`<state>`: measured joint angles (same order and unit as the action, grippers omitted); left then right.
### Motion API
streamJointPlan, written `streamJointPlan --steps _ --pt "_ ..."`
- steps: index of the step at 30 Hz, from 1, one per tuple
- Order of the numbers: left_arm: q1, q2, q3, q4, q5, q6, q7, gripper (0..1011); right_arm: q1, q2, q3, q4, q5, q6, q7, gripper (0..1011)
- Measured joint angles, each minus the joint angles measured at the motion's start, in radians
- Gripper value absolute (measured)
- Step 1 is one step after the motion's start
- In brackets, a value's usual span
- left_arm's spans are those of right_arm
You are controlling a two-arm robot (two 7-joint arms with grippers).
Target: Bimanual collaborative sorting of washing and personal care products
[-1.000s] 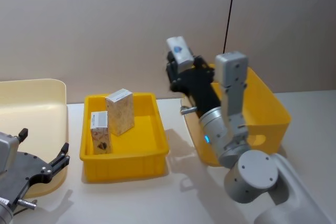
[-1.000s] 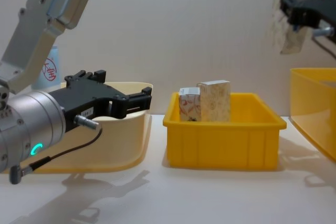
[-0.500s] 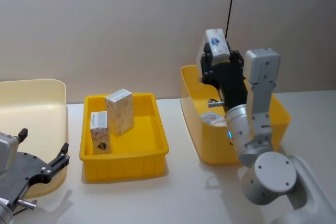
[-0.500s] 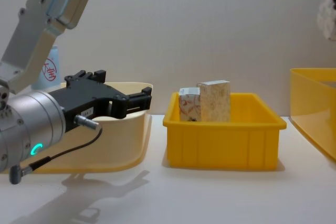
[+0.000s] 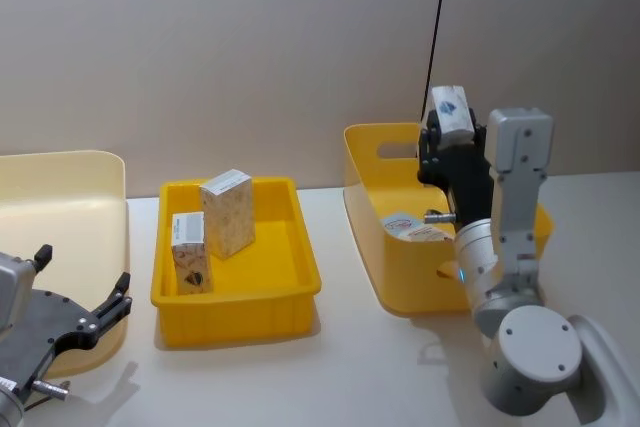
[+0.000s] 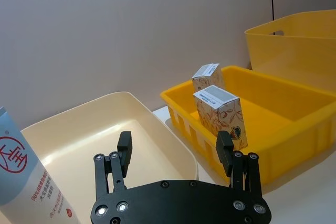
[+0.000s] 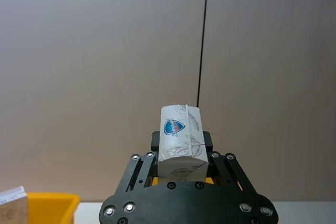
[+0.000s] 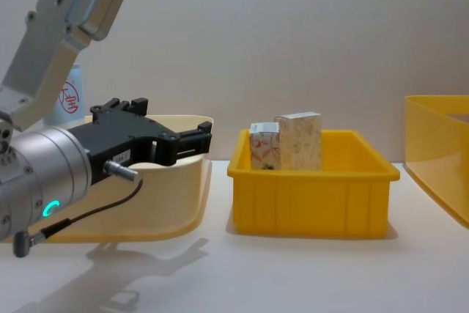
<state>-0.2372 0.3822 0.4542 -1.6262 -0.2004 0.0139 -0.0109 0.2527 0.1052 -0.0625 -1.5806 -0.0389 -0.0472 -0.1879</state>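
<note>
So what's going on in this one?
The right gripper is shut on a small white carton and holds it up above the tall yellow bin on the right. Two more patterned cartons stand upright in the low yellow tray in the middle. The left gripper hangs open over the cream bin, which has a pale-blue tube in it.

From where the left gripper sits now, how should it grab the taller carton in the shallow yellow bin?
Grip the taller carton by its upper half, coming down from above. It stands upright above the bin wall, with the shorter carton close beside it, so pinch its two broad faces. The left gripper is open.
</note>
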Motion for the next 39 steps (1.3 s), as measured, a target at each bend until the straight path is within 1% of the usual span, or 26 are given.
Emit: streamJointPlan --steps 4,11,20,27,32,38,39 --pt "0.0 0.0 0.0 0.0 0.0 0.0 0.0 1000 -0.011 -0.006 0.01 -0.011 -0.006 0.037 -0.007 403" --pt "0.0 0.0 0.0 0.0 0.0 0.0 0.0 1000 -0.014 -0.015 0.02 -0.013 -0.007 0.103 -0.008 403" --pt "0.0 0.0 0.0 0.0 0.0 0.0 0.0 1000 -0.003 -0.03 0.026 0.009 -0.002 0.188 0.009 403" --pt "0.0 0.0 0.0 0.0 0.0 0.0 0.0 1000 0.008 -0.041 0.027 0.033 0.0 0.228 0.018 403" --pt "0.0 0.0 0.0 0.0 0.0 0.0 0.0 1000 0.013 -0.046 0.027 0.045 0.0 0.244 0.023 403" --pt "0.0 0.0 0.0 0.0 0.0 0.0 0.0 1000 0.017 -0.05 0.026 0.055 0.0 0.258 0.026 493" --pt "0.0 0.0 0.0 0.0 0.0 0.0 0.0 1000 0.017 -0.051 0.026 0.056 0.0 0.259 0.026 543"
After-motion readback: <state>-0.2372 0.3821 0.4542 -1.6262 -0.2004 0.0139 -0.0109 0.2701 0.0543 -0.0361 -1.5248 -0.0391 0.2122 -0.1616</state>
